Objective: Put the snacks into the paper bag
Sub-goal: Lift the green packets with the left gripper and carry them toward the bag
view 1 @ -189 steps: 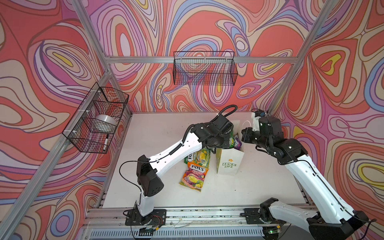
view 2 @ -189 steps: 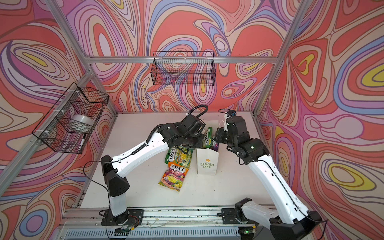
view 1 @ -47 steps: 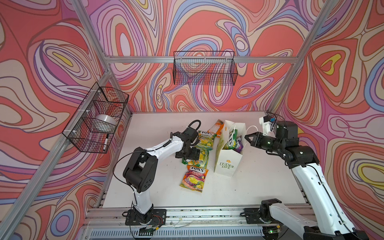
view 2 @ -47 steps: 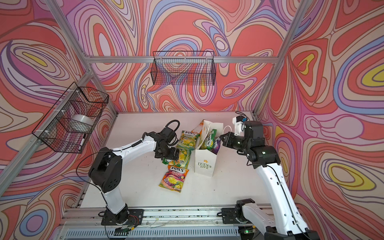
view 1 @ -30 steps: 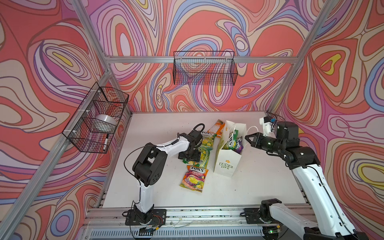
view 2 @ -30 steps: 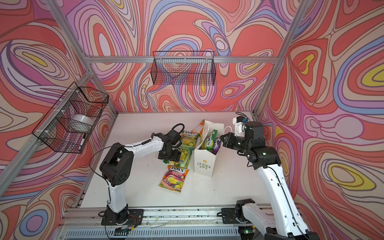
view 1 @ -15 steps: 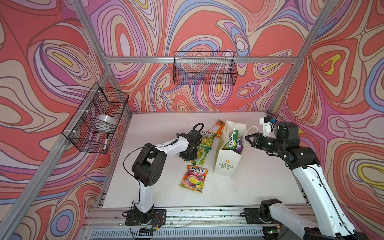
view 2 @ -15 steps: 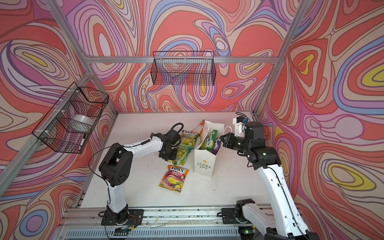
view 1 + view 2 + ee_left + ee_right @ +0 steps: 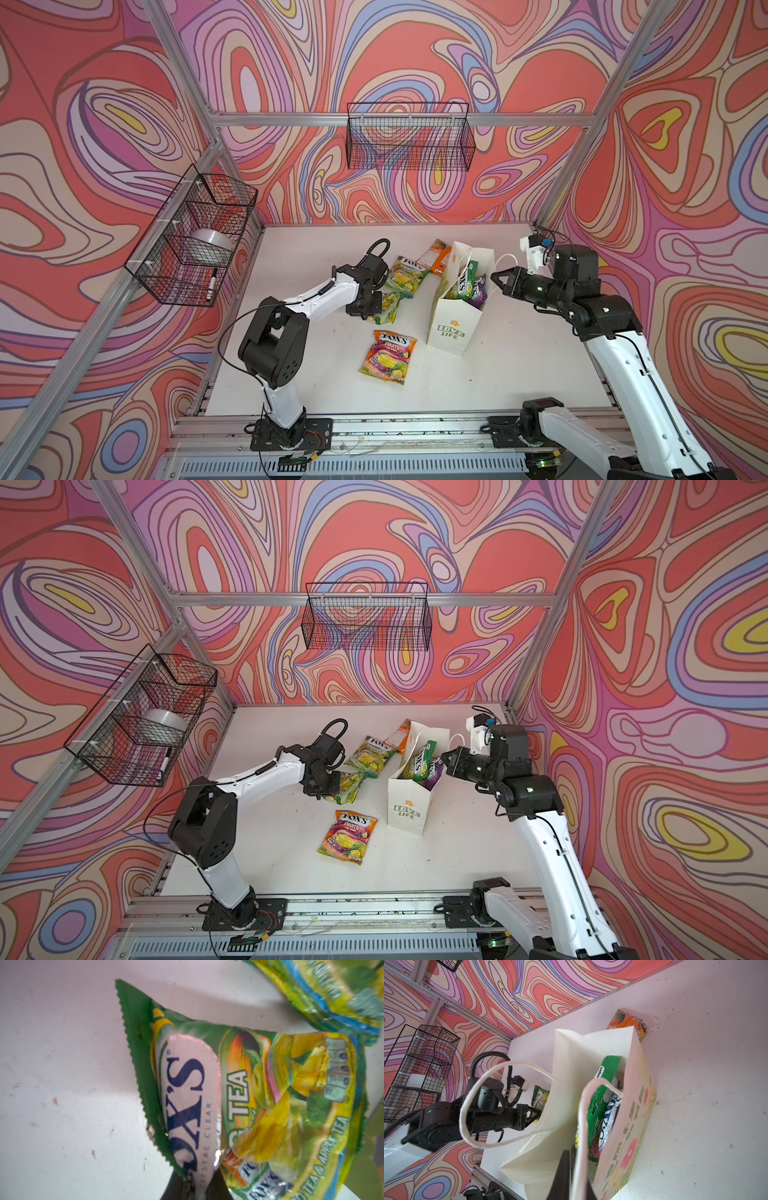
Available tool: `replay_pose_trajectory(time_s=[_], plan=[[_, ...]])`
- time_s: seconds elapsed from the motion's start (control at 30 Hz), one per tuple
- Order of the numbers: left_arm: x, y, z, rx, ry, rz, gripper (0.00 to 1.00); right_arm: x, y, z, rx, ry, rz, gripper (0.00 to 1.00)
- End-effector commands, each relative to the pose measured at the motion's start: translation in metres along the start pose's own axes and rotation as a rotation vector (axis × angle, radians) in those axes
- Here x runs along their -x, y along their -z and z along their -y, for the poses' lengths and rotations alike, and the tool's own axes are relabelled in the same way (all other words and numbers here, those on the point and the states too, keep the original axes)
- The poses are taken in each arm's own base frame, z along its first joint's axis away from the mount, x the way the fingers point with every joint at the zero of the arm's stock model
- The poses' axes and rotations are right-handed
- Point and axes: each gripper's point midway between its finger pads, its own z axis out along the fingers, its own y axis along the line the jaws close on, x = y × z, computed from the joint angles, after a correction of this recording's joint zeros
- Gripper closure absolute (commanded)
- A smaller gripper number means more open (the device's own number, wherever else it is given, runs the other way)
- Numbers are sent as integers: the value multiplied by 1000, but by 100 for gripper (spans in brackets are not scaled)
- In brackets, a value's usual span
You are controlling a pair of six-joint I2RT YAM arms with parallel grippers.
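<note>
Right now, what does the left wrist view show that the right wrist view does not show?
Only left wrist: the print on the green tea packet, close up, its edge pinched in the left fingers. Only right wrist: the open paper bag with packets inside, an orange packet beside it. Both: that green tea packet and the white table.

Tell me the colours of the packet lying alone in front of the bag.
The packet is orange on top, purple in the middle and yellow-green below; it shows clearest in a top view.
</note>
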Motion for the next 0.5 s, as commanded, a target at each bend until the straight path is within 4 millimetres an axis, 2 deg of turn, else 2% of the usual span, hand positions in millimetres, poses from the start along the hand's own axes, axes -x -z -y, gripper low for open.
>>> replay_pose_trajectory(time_s=[0.0, 0.1, 0.2, 0.27, 0.47], plan=[[9, 36, -12, 10, 37, 85, 92, 10, 10, -9, 20, 33, 42, 100], [14, 63, -18, 13, 42, 142, 92, 11, 10, -10, 21, 35, 44, 100], [21, 100, -16, -34, 59, 210, 93, 13, 10, -11, 22, 42, 44, 100], [26, 129, -7, -112, 63, 262, 92, 14, 10, -11, 19, 45, 44, 100], [39, 231, 36, -294, -13, 453, 92, 17, 10, -12, 18, 52, 44, 100]])
